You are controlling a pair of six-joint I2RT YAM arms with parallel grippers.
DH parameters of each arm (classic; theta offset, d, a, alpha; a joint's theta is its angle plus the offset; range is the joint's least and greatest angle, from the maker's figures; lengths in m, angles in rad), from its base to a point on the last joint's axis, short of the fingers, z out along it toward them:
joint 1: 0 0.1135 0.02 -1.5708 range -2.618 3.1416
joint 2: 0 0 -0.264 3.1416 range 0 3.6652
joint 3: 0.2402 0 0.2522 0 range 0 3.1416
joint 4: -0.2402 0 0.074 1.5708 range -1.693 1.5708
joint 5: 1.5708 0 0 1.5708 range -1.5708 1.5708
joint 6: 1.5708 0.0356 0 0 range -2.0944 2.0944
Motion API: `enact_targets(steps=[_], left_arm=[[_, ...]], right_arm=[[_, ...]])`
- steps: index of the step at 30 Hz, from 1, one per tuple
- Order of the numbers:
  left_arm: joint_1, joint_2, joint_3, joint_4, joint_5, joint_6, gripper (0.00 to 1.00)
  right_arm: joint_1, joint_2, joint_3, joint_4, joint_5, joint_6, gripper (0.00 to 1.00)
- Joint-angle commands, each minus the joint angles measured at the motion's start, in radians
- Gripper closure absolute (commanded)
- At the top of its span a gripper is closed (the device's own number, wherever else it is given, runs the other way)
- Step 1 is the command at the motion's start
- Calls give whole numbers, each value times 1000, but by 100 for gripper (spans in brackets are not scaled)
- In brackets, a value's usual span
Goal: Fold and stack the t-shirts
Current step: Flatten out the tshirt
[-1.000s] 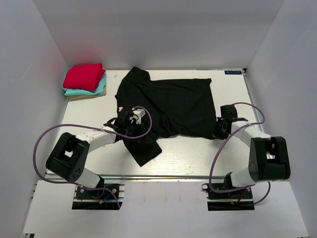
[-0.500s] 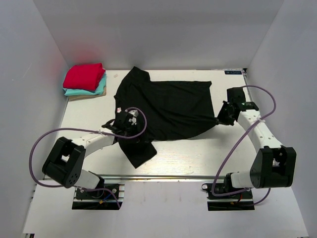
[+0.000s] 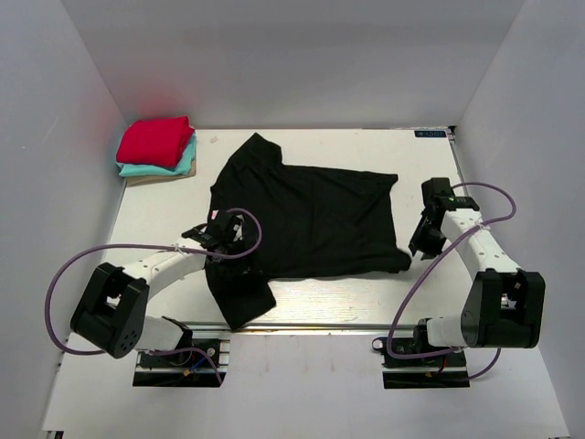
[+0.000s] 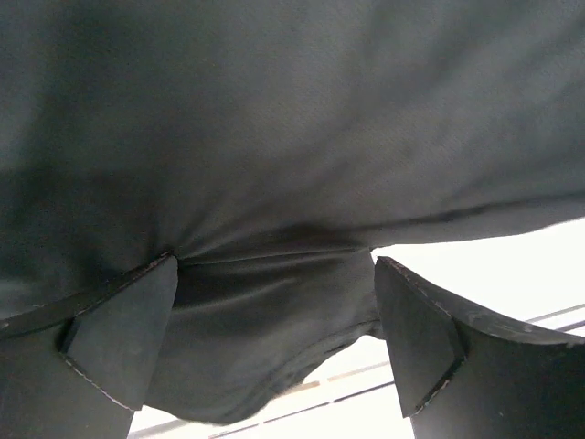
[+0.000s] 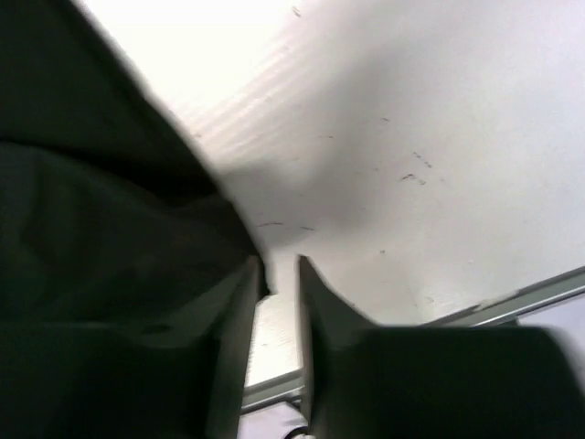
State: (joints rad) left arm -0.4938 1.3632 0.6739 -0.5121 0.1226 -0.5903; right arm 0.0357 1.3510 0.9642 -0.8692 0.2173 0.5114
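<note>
The large black t-shirt (image 3: 311, 215) lies spread across the middle of the table, one sleeve (image 3: 239, 297) trailing toward the front edge. My left gripper (image 3: 224, 236) sits at the shirt's left side. In the left wrist view it (image 4: 274, 265) stands wide open, and black cloth (image 4: 274, 119) fills the space ahead of and between its fingers. My right gripper (image 3: 423, 245) hovers just right of the shirt's near right corner (image 3: 402, 261). Its jaws (image 5: 279, 265) are parted by a narrow gap showing bare table, and the cloth (image 5: 82, 229) lies beside the left finger.
At the back left corner stands a pile of folded shirts: red (image 3: 155, 140) on top, then teal (image 3: 181, 165), then tan (image 3: 146, 179). White walls close in the table on three sides. The table's front rail (image 3: 311, 323) runs just beyond the trailing sleeve.
The right gripper drew the shirt's right hem outward, then came off it upward. The shirt now lies wider and flatter. The left gripper slid a little left and nearer.
</note>
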Motion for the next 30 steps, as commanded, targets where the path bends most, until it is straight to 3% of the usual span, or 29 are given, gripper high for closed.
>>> enact_targets(steps=[1,5,8,11,14,17,21,25,27,30], left_arm=[[1,-4,-45,-264,-29,-9,0],[1,-65,21,-325,-52,3,0],[1,-78,96,-376,-64,26,0],[1,-116,168,-350,-93,78,0],[1,-116,239,-252,-104,104,0],[21,-54,306,-128,-104,145,0],[30,138,456,-83,-216,178,0],[50,378,735,-120,-363,196,0],[67,468,821,-120,-382,208,0],[110,657,1074,-143,-423,233,0]], right_arm=[[-8,5,-33,-28,56,-1,67],[-7,-15,-53,-62,67,-7,54],[-8,-49,-35,-41,50,-25,34],[0,-90,-24,22,-68,-103,29],[12,-99,-9,214,-241,-134,22],[42,-73,65,315,-291,-186,22],[92,104,178,358,-222,-226,22],[128,316,344,384,-145,-263,22],[127,381,402,354,-86,-261,23],[122,541,533,314,-21,-249,28]])
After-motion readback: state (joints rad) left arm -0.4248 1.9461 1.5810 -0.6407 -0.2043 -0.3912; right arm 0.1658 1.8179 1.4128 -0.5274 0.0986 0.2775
